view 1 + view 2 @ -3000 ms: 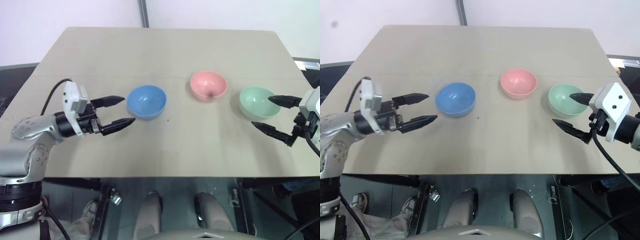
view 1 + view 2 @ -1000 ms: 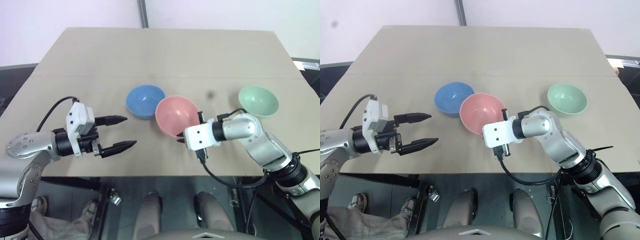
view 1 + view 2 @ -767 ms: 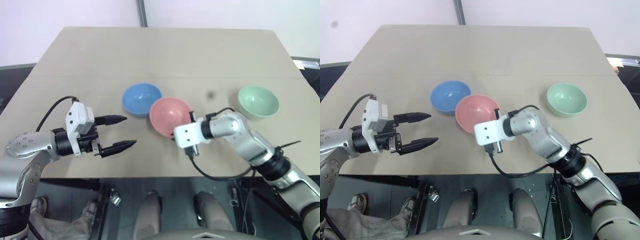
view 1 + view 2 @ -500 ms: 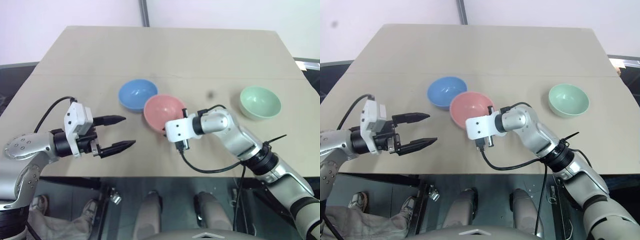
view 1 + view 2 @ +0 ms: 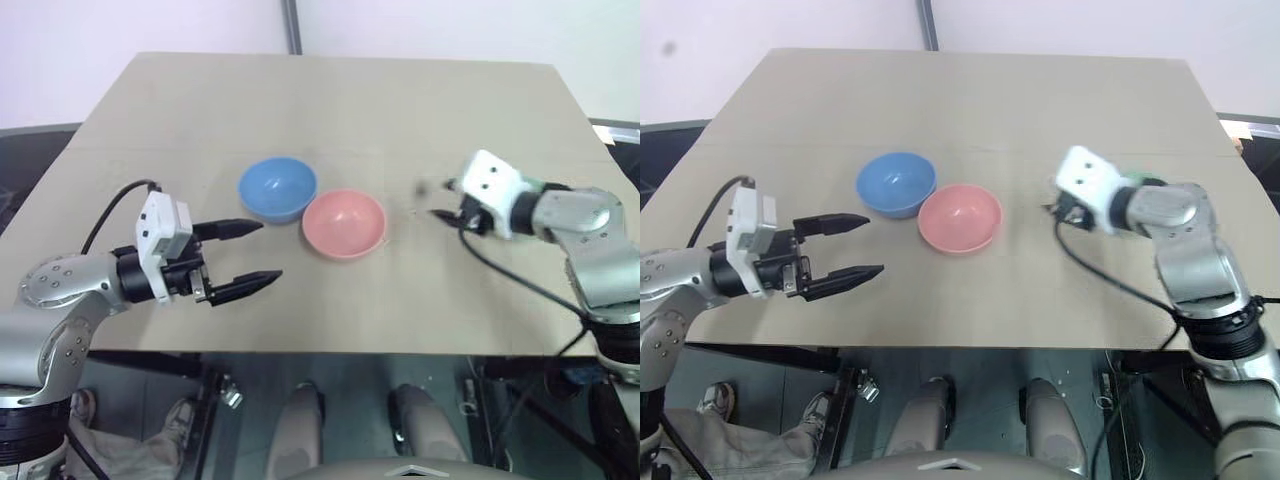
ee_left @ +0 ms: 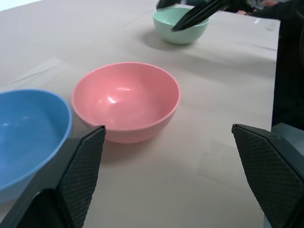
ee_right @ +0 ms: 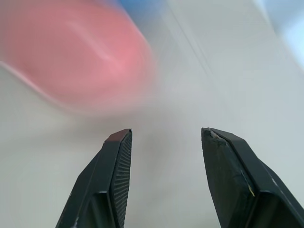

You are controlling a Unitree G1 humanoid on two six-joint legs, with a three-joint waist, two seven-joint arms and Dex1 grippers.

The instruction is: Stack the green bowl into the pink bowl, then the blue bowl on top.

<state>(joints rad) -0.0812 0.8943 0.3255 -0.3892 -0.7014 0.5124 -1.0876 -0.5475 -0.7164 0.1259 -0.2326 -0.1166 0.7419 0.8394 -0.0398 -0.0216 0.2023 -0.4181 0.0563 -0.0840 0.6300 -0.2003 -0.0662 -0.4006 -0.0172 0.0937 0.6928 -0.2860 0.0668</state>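
From my station, nearest the front edge of the worktop (image 5: pixel 330 100) I see the left gripper (image 5: pixel 250 254) hovering over the left part of the surface, its two black fingers spread wide with nothing between them, pointing toward the bowls. Just beyond it, the blue bowl (image 5: pixel 277 188) sits upright left of centre, and the pink bowl (image 5: pixel 344 223) stands just beside it on its right, slightly nearer the front edge; I cannot tell whether their rims touch. Both are empty. On the right part of the worktop I see the right gripper (image 7: pixel 164 137) with its fingers parted and empty over bare surface, clear of the pink bowl. In the left wrist view the green bowl (image 6: pixel 180 24) stands upright farther toward the right edge, well apart from the pink bowl, with the right gripper's black fingers held over its rim.
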